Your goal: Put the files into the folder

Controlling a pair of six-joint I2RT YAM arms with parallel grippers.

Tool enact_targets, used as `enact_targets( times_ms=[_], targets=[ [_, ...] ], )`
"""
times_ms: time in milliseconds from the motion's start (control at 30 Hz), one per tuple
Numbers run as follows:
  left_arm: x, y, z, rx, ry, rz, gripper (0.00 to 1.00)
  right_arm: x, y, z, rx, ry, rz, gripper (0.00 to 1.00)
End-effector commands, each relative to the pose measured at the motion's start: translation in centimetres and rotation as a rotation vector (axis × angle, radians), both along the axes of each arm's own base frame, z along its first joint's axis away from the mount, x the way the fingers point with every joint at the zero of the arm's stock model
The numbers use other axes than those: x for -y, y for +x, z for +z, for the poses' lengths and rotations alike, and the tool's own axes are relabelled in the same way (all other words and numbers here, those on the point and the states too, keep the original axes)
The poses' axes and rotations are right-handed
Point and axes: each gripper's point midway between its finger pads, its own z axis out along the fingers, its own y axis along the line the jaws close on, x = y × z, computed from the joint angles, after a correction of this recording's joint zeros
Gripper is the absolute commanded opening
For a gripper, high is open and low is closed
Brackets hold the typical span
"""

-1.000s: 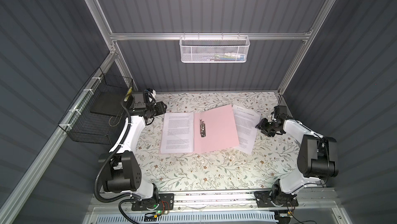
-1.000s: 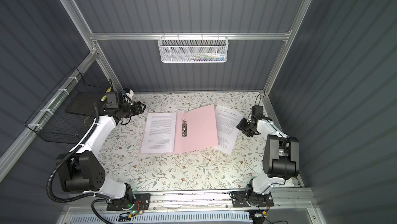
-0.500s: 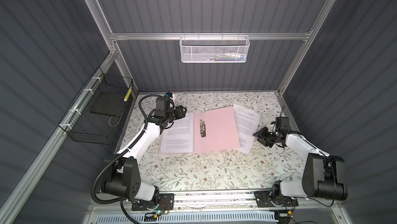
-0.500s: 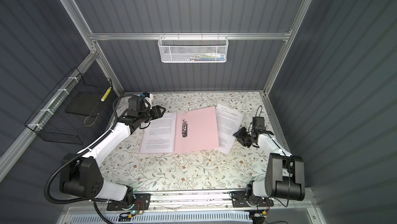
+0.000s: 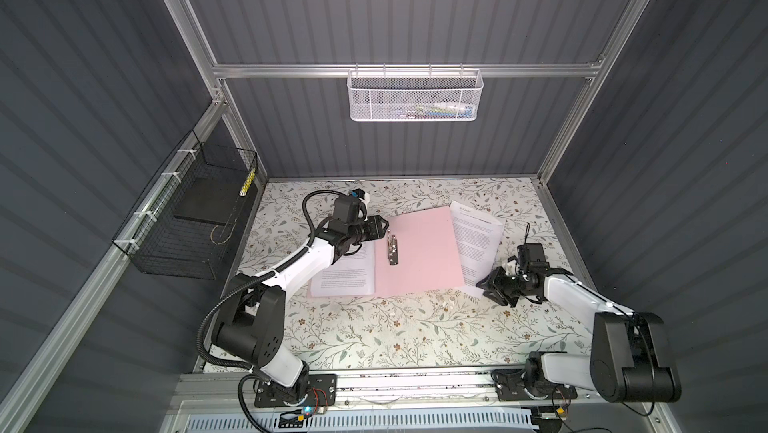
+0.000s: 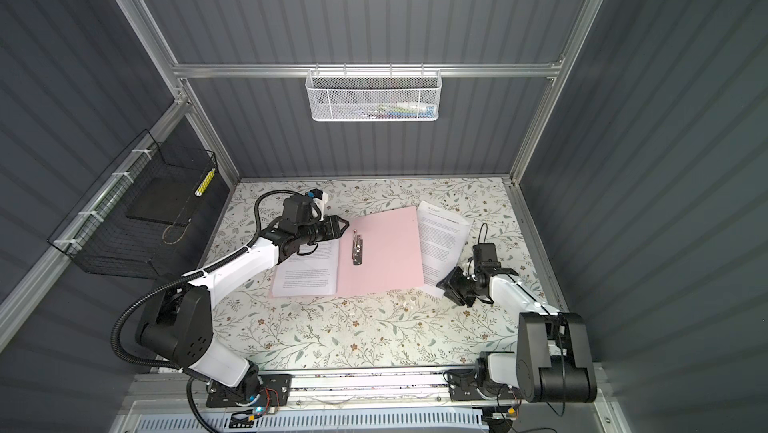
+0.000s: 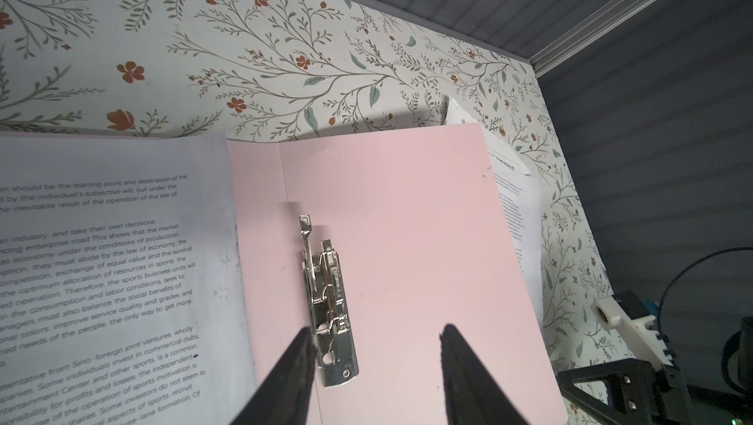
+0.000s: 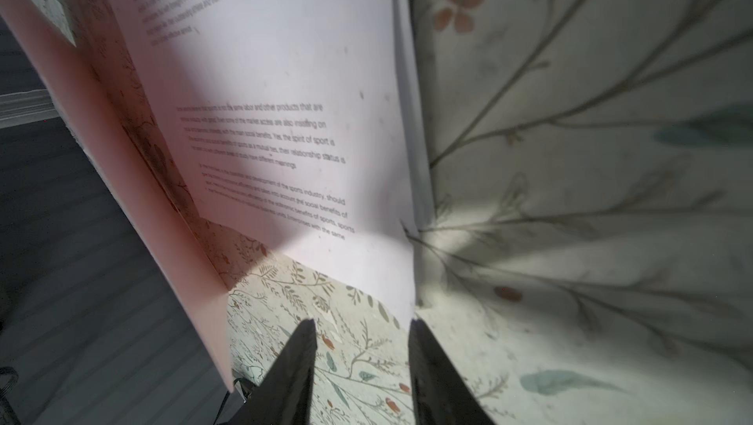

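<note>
On the flowered table [image 5: 374, 327] the folder [image 5: 419, 252] is lying open, inner side up, and I am seeing it that way in both top views. Its clip [image 5: 392, 249] is sitting on the right flap, just beside the spine. The files [image 5: 349, 277] are lying in two places. One sheet is resting flat on the left flap and covering most of it. Another sheet [image 5: 478, 235] is lying on the table to the right, with its left edge running under the right flap.

I am holding the left gripper [image 5: 384, 225] above the far end of the spine, pointing toward the clip. Through the left wrist camera, the left gripper [image 7: 375, 333] is showing its jaws wide apart with nothing between them. One finger [image 7: 293, 362] is overlapping one end of the clip [image 7: 326, 300] and the other is hanging over bare pink. Neither is touching.

I am keeping the right gripper [image 5: 482, 285] low at the near corner of the outer sheet. Through the right wrist camera, the right gripper [image 8: 360, 325] is showing a narrower gap, with table pattern visible between the jaws. The sheet [image 8: 285, 76] is ending right at one fingertip [image 8: 419, 341], outside the gap, so nothing is being gripped. The folder [image 8: 122, 158] edge is riding up off the table beside the sheet.
</note>
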Motion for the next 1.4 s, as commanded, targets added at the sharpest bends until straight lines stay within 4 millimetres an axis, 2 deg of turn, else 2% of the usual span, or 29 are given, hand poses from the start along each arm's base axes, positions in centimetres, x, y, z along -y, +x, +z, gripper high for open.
enact_targets(
  times_ms=[0, 167, 233, 633, 733, 933, 1000, 1133, 1300, 1367],
  targets=[
    [0.5, -0.3, -0.5, -0.008, -0.015, -0.01, 0.51, 0.3, -1.2, -0.6, -0.034, -0.031, -0.001, 0.41],
    [0.4, -0.5, -1.6, -0.027, 0.001, -0.015, 0.51, 0.3, -1.4, -1.7, -0.06, -0.029, -0.006, 0.41],
    [0.6, -0.6, -1.8, -0.034, -0.002, -0.02, 0.5, 0.2, -0.8, -2.0, -0.046, -0.017, -0.015, 0.4],
    [0.5, -0.6, -2.8, -0.045, 0.016, -0.02, 0.49, -0.1, 0.8, -3.6, -0.033, 0.021, -0.064, 0.28],
    [0.5, -0.6, -3.0, -0.048, 0.021, -0.021, 0.49, -0.4, 0.7, -3.9, -0.041, 0.029, -0.063, 0.21],
    [0.7, -0.4, -3.4, -0.057, 0.021, -0.032, 0.48, -0.4, 0.5, -3.9, -0.037, 0.03, -0.068, 0.0],
    [0.8, -0.3, -3.3, -0.057, 0.024, -0.034, 0.48, -0.4, 0.4, -3.5, -0.032, 0.029, -0.068, 0.0],
    [0.8, -0.3, -3.0, -0.048, 0.029, -0.039, 0.47, 0.0, 0.6, -1.2, 0.014, 0.005, -0.07, 0.0],
    [1.2, -0.3, -2.5, -0.037, 0.013, -0.061, 0.47, 1.0, 2.0, 4.0, 0.136, -0.048, -0.075, 0.0],
    [1.3, -0.2, -2.3, -0.031, 0.008, -0.066, 0.47, 2.1, 2.8, 6.3, 0.183, -0.098, -0.091, 0.0]
  ],
)
